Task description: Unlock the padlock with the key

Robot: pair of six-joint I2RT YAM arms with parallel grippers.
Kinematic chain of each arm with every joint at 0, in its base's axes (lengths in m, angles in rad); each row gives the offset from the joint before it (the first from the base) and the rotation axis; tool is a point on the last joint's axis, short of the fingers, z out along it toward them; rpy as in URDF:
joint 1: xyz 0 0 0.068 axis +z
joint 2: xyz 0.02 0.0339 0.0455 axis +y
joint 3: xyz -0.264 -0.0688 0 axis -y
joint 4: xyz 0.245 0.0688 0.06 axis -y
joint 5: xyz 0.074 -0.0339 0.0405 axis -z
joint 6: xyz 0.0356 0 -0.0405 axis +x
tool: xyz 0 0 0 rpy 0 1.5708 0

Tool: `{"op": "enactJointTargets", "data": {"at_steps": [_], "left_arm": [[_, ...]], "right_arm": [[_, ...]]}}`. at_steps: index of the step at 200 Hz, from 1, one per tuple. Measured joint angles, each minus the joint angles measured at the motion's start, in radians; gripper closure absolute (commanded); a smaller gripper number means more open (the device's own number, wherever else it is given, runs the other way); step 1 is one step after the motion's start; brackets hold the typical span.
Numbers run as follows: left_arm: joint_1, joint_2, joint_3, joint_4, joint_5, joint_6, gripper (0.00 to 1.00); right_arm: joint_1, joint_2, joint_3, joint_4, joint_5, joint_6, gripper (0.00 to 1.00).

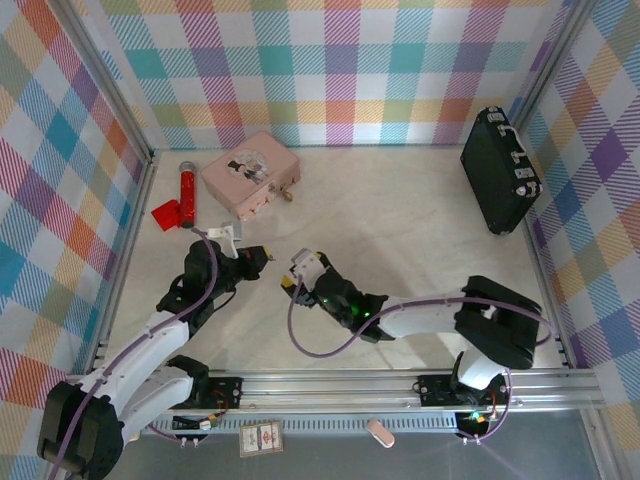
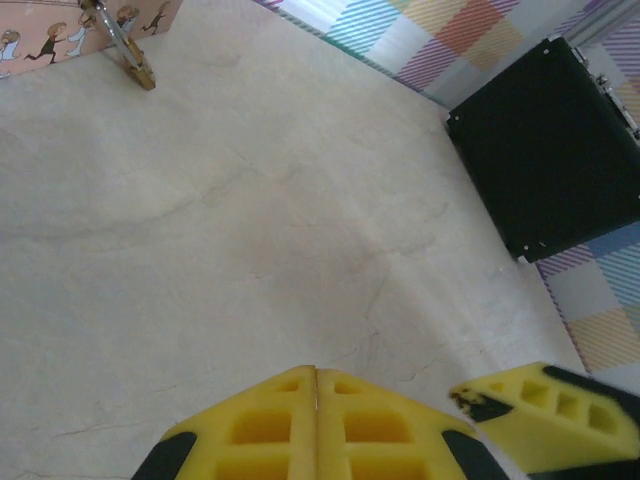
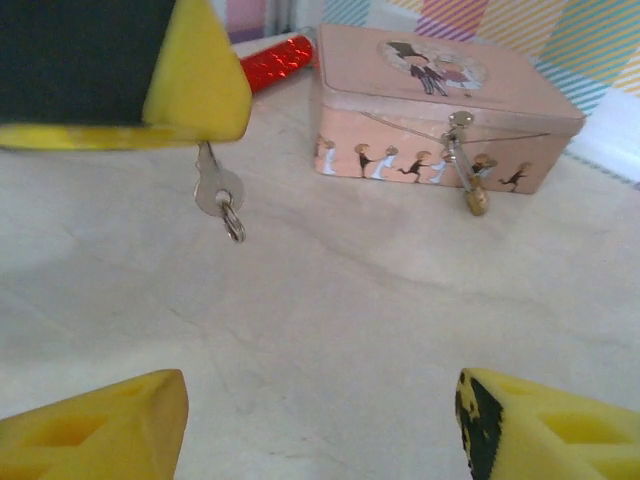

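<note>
The silvery key (image 3: 214, 186) hangs blade-up from the closed yellow fingers (image 3: 195, 95) of my left gripper (image 1: 265, 257), its small ring dangling below. In the left wrist view that gripper (image 2: 316, 373) is shut, with a thin metal edge showing between the pads. The tiny brass padlock (image 3: 476, 197) hangs from the hasp on the front of the pink tin (image 3: 430, 110). My right gripper (image 3: 320, 428) stands open and empty just right of the left one, a hand's width short of the tin.
A red cylinder (image 1: 186, 188) with a red tag lies left of the tin. A black case (image 1: 500, 170) leans at the back right wall. Checked walls enclose the table on three sides. Bare tabletop lies between the grippers and the tin.
</note>
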Motion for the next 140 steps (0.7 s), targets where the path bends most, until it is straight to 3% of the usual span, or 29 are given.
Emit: {"op": "enactJointTargets", "data": {"at_steps": [49,93,140], "left_arm": [[-0.002,0.0,-0.068,0.127,0.057,0.032,1.0],[-0.008,0.003,-0.113,0.273,0.138,0.038,1.0],[-0.01,0.009,-0.117,0.37,0.208,0.029,1.0]], "right_arm": [[-0.303,-0.123,-0.116,0.068,-0.391,0.378,0.27],[-0.306,-0.103,-0.161,0.204,-0.595,0.545,0.26],[-0.308,0.06,-0.174,0.483,-0.721,0.686,0.29]]}}
